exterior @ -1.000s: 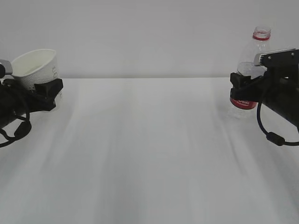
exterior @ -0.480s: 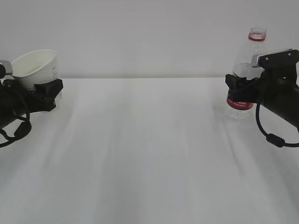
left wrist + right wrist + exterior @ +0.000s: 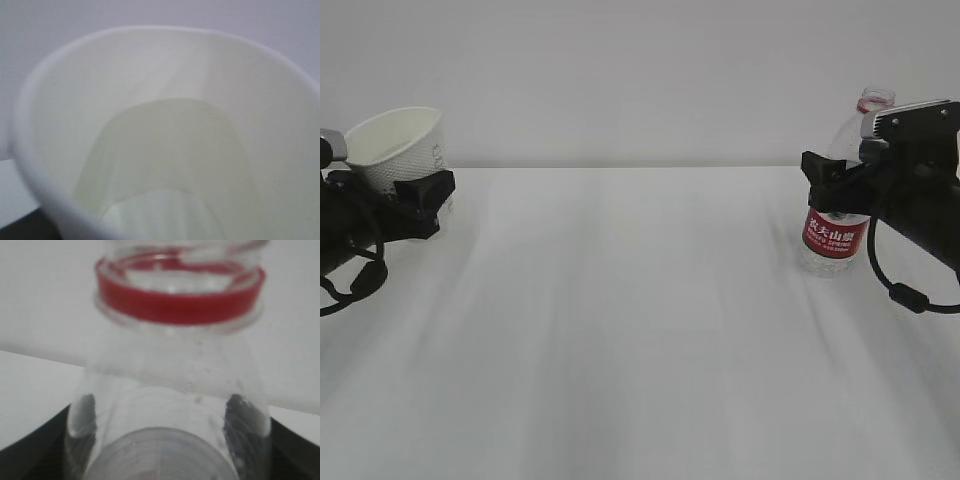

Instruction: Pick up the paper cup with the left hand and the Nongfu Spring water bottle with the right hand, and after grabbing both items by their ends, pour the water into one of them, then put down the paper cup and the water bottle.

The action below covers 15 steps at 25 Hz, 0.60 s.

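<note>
White paper cup [image 3: 398, 148] sat tilted in left gripper [image 3: 415, 200], jaws clamped on it, far left. Nongfu Spring water bottle [image 3: 837, 225] stood on table [image 3: 640, 330], right gripper [image 3: 840, 185] jaws around it; grip unclear.

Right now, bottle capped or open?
Open: the Nongfu Spring water bottle shows only its red neck ring, with a bare mouth and no cap.

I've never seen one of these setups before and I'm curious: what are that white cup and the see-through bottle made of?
The paper cup looks like matte white paper: opaque, embossed dots on its outer wall, a rolled rim and a cream inside.

The Nongfu Spring water bottle seems to be thin clear plastic, glossy: the wall behind shows through it, and it carries a red printed label and a red neck ring.
</note>
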{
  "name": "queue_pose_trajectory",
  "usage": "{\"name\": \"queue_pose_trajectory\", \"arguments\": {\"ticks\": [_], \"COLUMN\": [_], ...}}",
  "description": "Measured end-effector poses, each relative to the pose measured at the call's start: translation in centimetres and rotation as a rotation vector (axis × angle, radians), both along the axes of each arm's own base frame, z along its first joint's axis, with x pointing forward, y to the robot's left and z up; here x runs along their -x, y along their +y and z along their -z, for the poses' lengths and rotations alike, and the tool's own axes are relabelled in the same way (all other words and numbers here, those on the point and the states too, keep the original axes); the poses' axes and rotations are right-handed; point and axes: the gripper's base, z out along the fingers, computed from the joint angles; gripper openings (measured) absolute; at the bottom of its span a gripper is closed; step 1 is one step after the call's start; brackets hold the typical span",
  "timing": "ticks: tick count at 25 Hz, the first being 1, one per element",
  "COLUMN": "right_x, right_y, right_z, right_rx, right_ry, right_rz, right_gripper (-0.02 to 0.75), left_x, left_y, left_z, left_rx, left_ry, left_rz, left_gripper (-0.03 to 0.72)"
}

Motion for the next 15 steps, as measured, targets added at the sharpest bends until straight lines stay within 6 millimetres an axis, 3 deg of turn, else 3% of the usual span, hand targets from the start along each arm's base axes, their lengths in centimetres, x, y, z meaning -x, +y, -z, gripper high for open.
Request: {"name": "queue_pose_trajectory", "arguments": {"ticks": [15], "right_x": [0.02], "right_y": [0.02], "right_z": [-0.96], "right_rx": [-0.006], "right_ry": [-0.044], "right_rz": [-0.002], "right_gripper": [0.601], "left_x": [0.00], "left_y": [0.00], "left_z": [0.02], "left_rx": [-0.001], "left_ry": [0.002], "left_rz": [0.000], "left_gripper": [0.465]}}
